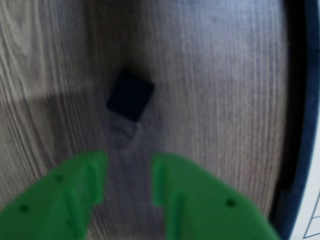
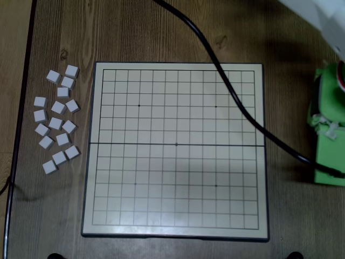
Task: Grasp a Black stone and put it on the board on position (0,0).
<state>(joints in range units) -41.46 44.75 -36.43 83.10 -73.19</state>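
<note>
Wrist view: green plastic claw (image 1: 129,182) spread, empty, above small black square stone (image 1: 130,95) on grey wood-grain desk (image 1: 215,90) | overhead view: cream gridded board (image 2: 161,178), centre dot (image 2: 177,144) bare | progress: stone ungrasped; grasp, carry, placement remain

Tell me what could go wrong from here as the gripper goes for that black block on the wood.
1. In the wrist view the Black stone lies rotated relative to the open gripper, so the fingers may catch corners and twist or flick it away.
2. The wrist image is blurred, making alignment hard to judge.
3. In the overhead view a black cable crosses the board near the upper-right dot; it could snag the arm or disturb the placement.
</note>
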